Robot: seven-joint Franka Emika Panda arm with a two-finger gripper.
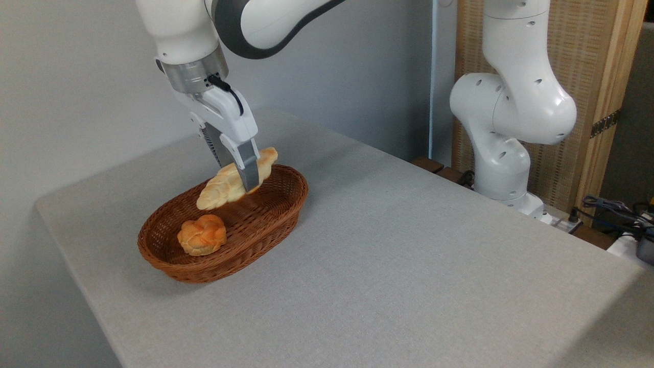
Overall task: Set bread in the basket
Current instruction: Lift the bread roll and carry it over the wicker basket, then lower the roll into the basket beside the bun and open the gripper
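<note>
Grey table (409, 255), fingers (240, 174) gripping bread (225, 189) over basket (286, 214)

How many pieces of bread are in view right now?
2: the braided loaf, held in the gripper over the basket, and a round bun lying inside it. None looks hidden.

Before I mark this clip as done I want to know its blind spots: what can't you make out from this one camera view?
- Whether the bread touches the basket floor: it looks lifted, but one angle cannot settle it.
- The gripper's rear finger: hidden behind the loaf and the front finger.
- The bun's underside: screened by the near basket wall.
- The arm's upper links: cut off by the top edge.
</note>
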